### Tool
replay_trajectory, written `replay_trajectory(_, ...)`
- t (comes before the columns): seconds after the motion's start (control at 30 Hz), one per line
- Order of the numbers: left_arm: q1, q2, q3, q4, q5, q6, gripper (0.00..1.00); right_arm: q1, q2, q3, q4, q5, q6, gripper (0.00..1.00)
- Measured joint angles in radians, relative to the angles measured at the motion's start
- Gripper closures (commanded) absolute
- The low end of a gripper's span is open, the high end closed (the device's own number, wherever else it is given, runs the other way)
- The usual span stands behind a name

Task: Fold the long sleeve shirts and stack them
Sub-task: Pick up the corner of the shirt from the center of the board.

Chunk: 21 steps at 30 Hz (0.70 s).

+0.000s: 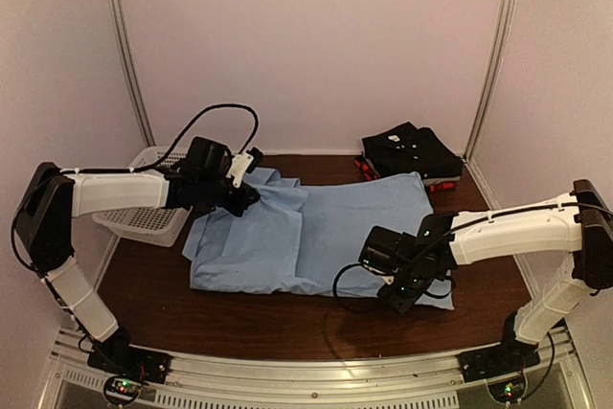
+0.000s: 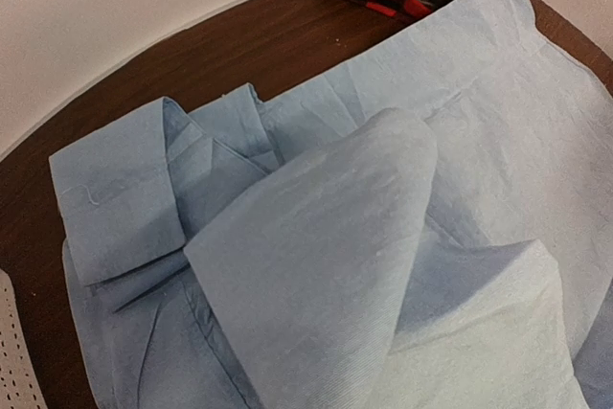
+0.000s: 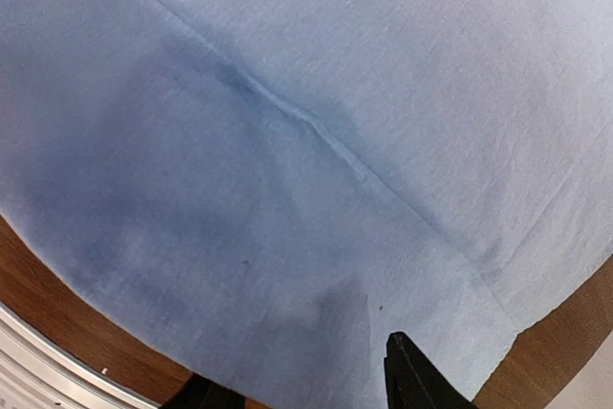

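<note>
Top: light blue shirt [image 1: 316, 232] spread centre, left gripper [image 1: 246, 195] at collar, right gripper [image 1: 400, 296] at near hem. Left wrist: a raised fold hides the pincer; grip untellable. Right wrist: fingers [image 3: 412, 380] apart over hem; a shallow bite could slip mid-fold.

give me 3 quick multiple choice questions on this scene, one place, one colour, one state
1. Where is the white basket? A) far right corner B) left edge of table C) on the shirt
2. Top colour of the folded stack? A) black B) white C) yellow
3. The light blue shirt is: A) in the basket B) folded on the stack C) spread on the table
Answers: B, it sits at the left edge; A, its top layer is black; C, it covers mid-table.
</note>
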Motion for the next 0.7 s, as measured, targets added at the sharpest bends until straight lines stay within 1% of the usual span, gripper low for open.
replay_trajectory(0.1, 0.000, 0.000, 0.013, -0.011, 0.000, 0.000, 1.00, 0.000, 0.033, 0.007, -0.023, 0.023, 0.006, 0.65)
replay_trajectory(0.33, 0.001, 0.000, 0.024, -0.061, -0.005, 0.000, 1.00, -0.002, 0.053, 0.021, -0.101, 0.082, 0.039, 0.71)
replay_trajectory(0.53, 0.001, 0.000, 0.061, -0.105, -0.027, 0.000, 1.00, -0.044, 0.053, 0.055, -0.161, 0.145, 0.072, 0.72)
replay_trajectory(0.7, 0.001, 0.000, 0.105, -0.135, -0.055, 0.000, 1.00, -0.097, 0.053, 0.070, -0.188, 0.177, 0.089, 0.69)
